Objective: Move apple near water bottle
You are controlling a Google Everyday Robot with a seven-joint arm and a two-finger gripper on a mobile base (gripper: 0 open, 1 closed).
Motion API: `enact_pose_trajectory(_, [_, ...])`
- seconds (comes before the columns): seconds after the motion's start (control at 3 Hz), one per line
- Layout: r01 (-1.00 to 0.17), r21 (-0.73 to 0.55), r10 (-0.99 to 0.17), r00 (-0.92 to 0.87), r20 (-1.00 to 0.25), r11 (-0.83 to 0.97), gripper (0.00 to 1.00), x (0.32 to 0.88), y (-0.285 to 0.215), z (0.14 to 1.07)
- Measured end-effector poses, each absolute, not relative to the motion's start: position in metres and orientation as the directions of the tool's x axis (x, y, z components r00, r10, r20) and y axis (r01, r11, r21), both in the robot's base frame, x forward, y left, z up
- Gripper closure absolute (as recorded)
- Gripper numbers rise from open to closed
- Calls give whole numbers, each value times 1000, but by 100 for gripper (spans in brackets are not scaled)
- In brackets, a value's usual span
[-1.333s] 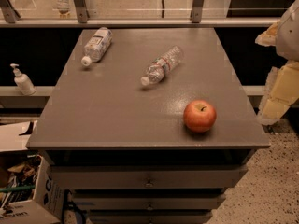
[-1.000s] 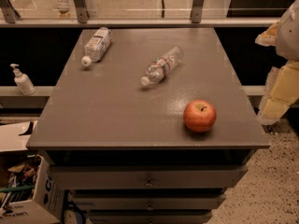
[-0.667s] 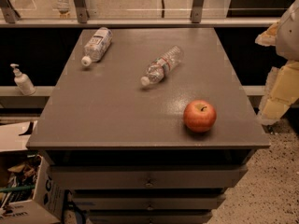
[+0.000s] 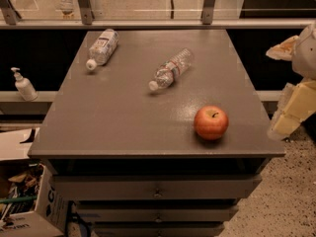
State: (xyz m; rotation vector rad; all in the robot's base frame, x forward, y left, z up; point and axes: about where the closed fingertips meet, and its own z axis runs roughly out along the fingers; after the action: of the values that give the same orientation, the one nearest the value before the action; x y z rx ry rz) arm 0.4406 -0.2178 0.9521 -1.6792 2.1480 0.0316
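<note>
The red-orange apple stands upright on the grey table, near its front right corner. The slim clear water bottle lies on its side in the middle of the far half, white cap pointing front-left. The apple is well apart from it, to the front right. My gripper is at the right edge of the view, beside the table's right side and off its top, to the right of the apple and not touching it.
A stouter bottle with a large white label lies at the table's far left. A soap dispenser stands on a ledge at left. Cardboard boxes sit on the floor at the lower left. A railing runs behind the table.
</note>
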Motion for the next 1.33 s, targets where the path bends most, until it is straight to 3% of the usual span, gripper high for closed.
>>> enact_pose_trajectory(0.67, [-962,-151,-817,-103,-567,226,0,449,-212,886])
enact_pose_trajectory(1.33, [-983,-90,-700,-48,-713,158,0,452,-174,851])
